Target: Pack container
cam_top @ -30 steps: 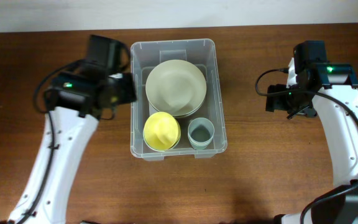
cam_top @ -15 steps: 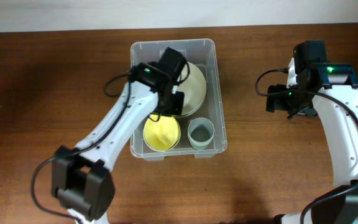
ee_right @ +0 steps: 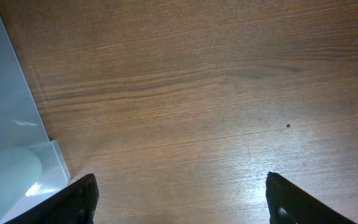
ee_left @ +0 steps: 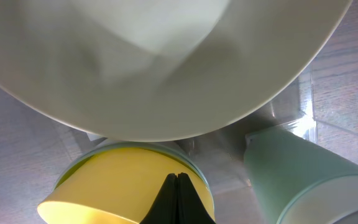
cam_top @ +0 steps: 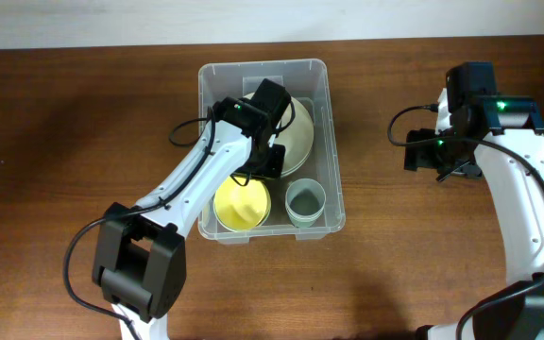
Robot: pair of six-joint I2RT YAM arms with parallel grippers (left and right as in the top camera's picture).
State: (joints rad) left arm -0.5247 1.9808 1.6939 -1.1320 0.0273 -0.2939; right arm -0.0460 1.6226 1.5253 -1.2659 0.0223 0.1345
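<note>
The clear plastic container (cam_top: 321, 111) stands at the table's middle back. Inside it are a pale green plate stack (cam_top: 300, 132), a yellow bowl (cam_top: 239, 203) and a pale blue-green cup (cam_top: 304, 201). My left gripper (cam_top: 264, 162) is inside the container, over the yellow bowl's far edge. In the left wrist view its fingers (ee_left: 177, 180) are shut together with nothing between them, in front of the yellow bowl (ee_left: 104, 186), with the plate (ee_left: 166, 62) above and the cup (ee_left: 303, 180) at the right. My right gripper (ee_right: 180, 186) is open and empty over bare wood, right of the container (ee_right: 11, 124).
The right arm (cam_top: 470, 132) hovers at the right of the table. The left arm (cam_top: 187, 189) reaches over the container's left wall. Dark wood tabletop (cam_top: 423, 264) surrounds the container.
My left arm swung from the table left of the container into it, over the plates and yellow bowl. The yellow bowl has shifted slightly left. The right arm has not moved.
</note>
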